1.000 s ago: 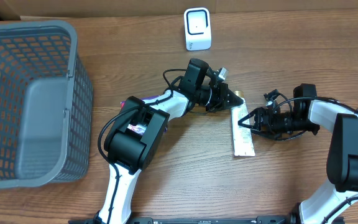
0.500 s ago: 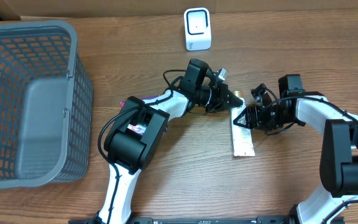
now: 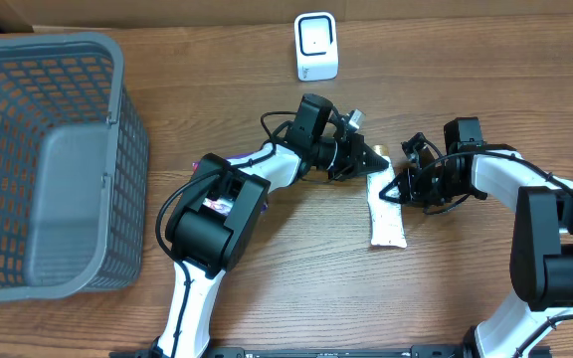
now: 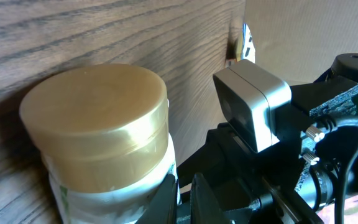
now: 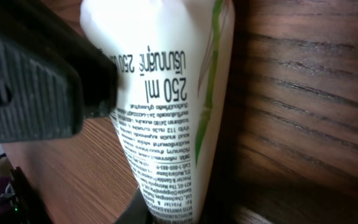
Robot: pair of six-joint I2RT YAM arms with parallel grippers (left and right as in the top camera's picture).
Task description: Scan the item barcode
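Now that the right hand [image 3: 397, 189] has drawn its fingers in from the wide spread of a second ago, it clamps the tube [image 3: 387, 214] by its side. The right wrist view shows this closest: a black pad [image 5: 36, 81] presses on the printed white body, with the second finger just visible under the tube at the bottom edge. The tube lies flat on the surface [image 3: 446, 288] between the two arms, and its lower end has swung slightly toward the left arm since the hand closed, so the grip seems to bite.

Just beyond, the left hand [image 3: 376, 161] sits at the tube's upper end, fingers fully together. Its wrist view shows the gold cap [image 4: 95, 106] right over the fingertips, but I cannot tell whether they pinch anything or only lean against the neck.

Farther off, the white scanner [image 3: 316, 47] stands near the far edge, well apart from the tube. The grey basket [image 3: 127, 149] sits off to the left.

With a hold made, the job looks to have moved from reaching to carrying. No barcode shows among the small print, so the tube may need turning before it faces the scanner.
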